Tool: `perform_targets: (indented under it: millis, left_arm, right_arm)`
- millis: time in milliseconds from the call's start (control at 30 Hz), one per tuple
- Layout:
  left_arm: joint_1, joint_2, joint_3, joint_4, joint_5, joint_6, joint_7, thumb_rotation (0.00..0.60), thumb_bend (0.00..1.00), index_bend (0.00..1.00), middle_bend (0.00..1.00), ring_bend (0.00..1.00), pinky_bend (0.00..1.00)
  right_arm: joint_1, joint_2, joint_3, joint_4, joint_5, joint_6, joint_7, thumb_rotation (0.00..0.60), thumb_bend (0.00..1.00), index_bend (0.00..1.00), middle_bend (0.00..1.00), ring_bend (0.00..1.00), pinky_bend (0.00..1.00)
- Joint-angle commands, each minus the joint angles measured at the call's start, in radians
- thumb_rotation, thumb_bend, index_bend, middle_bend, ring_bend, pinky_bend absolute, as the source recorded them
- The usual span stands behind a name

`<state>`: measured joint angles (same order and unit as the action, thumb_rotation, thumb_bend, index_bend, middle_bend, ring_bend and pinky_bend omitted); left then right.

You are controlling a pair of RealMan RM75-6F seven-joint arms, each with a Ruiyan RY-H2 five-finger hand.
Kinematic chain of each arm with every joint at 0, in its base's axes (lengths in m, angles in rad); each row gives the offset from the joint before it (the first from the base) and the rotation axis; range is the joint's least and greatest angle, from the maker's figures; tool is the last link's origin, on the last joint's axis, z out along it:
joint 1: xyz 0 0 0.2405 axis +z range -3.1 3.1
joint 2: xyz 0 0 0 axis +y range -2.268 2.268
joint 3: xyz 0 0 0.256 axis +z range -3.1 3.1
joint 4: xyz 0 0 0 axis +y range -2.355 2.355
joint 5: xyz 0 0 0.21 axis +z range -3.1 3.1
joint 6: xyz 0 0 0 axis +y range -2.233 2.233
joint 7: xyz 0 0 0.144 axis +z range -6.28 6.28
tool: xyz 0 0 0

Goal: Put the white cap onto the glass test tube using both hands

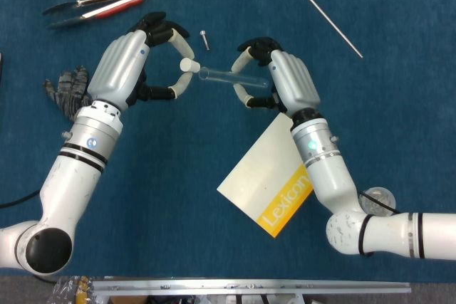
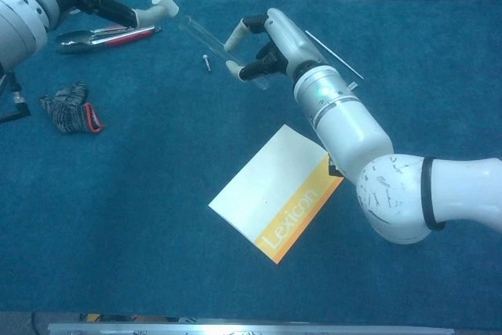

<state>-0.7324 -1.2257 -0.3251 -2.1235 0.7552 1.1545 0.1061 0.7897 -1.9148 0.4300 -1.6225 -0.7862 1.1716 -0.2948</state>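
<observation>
White cap [image 1: 187, 65] sits pinched between the fingertips of my left hand [image 1: 125, 69], held above the blue table [image 1: 178, 176] at the open mouth of the glass test tube [image 1: 231, 77], which it does not quite touch. To its right, my right hand [image 1: 288, 80] grips the tube near its far end, fingers curled around it, the tube sloping up toward my left hand. Further left on the cloth lie a dark glove [image 1: 68, 90] and red-handled tongs [image 1: 100, 1]; below the right wrist rests a Lexicon booklet [image 1: 267, 176].
</observation>
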Motion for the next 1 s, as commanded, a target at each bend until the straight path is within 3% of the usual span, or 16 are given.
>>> perform_targets:
  millis: [33,1000]
  left_arm:
    - [0.001,-0.003,-0.001,0.000,0.000,0.001,-0.003,0.597,0.39,0.55,0.29,0.09,0.09]
    - [0.020,-0.041,-0.022,0.011,0.009,0.014,-0.053,0.596,0.39,0.54,0.29,0.09,0.09]
  right_arm:
    - [0.000,0.000,0.005,0.001,0.001,0.000,0.005,0.600,0.41,0.67,0.30,0.15,0.32]
    - [0.003,-0.008,0.019,-0.003,0.008,-0.007,0.028,0.600,0.41,0.67,0.30,0.15,0.32]
